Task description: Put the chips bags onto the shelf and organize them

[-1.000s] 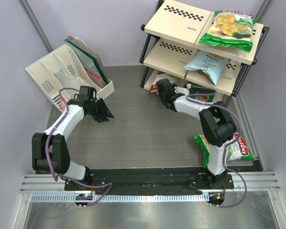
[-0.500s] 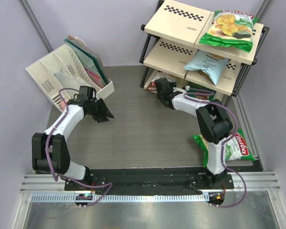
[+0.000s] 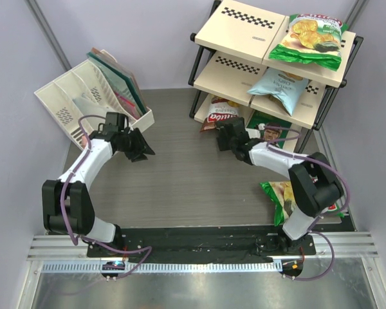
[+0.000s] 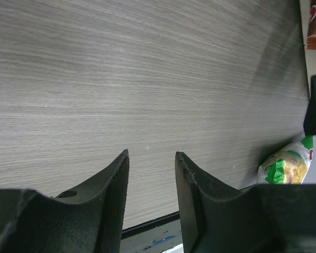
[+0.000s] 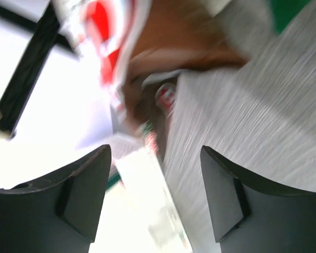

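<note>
right gripper (image 5: 155, 155): jaws spread wide, nothing btwn them; tips close to brown bag, not touching.
brown bag (image 3: 217, 111): just ahead of right tips, on the shelf (image 3: 244, 29) bottom tier, partly sticking out the front; prob. needs a push in.
green bag (image 3: 309, 38), blue bag (image 3: 280, 87): above and beyond right gripper, on top and mid tiers, lying flat; judged one per tier for order.
second green bag (image 3: 283, 196): on table (image 3: 180, 187), well behind right gripper by its arm base; not yet shelved.
left gripper (image 4: 151, 155): fingers partway apart, empty, over bare table; judged parked clear.
surface: grey wood-grain, matt.
room: pale walls close round; white slotted rack (image 3: 77, 96) just beyond left gripper.
</note>
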Robot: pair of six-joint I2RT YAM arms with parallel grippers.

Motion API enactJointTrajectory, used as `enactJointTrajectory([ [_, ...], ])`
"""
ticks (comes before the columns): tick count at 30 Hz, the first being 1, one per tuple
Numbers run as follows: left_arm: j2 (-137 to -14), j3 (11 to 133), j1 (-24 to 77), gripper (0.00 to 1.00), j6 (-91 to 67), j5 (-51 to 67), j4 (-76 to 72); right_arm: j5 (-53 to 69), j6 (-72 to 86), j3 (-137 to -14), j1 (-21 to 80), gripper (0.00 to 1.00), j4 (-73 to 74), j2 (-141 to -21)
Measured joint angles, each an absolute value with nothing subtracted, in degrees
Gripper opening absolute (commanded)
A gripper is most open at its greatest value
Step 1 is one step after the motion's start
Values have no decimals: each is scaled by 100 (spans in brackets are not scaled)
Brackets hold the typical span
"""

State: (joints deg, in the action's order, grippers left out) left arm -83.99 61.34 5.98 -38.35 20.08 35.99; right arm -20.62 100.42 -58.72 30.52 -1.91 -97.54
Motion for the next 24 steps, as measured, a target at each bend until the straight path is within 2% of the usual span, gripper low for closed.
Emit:
enactJointTrajectory([
  [5,-8479,6239,598,41,-3848,2058,3597,-1822,9533,-5798,3050,75,-497,-9314],
  [9,-8597,6305,604,41,-3850,2062,3607,-1627,9351,-5900,3046,74,-786,-9596],
  [11,-8608,6357,613,41,-3850,2062,3647,-1527,9301,-6036,3035,71,-860,-9896],
  [13,-8600,6381,624,42,-3850,2060,3653,-1485,9266,-6160,3026,54,-895,-10167],
  [14,-8593,6381,626,42,-3852,2060,3664,-1487,9242,-6215,3026,37,-902,-10296],
  [15,-8576,6379,626,42,-3854,2060,3688,-1496,9244,-6261,3026,30,-899,-10429],
  [16,-8558,6375,631,42,-3857,2060,3699,-1516,9201,-6283,3026,16,-899,-10503],
  [17,-8510,6344,642,42,-3861,2058,3699,-1557,9231,-6346,3026,10,-893,-10613],
  [20,-8337,6208,672,42,-3879,2060,3719,-1664,9229,-6652,3022,1,-871,-10910],
  [24,-8184,6042,701,42,-3879,2058,3789,-1852,9323,-7118,3020,1,-840,-11240],
])
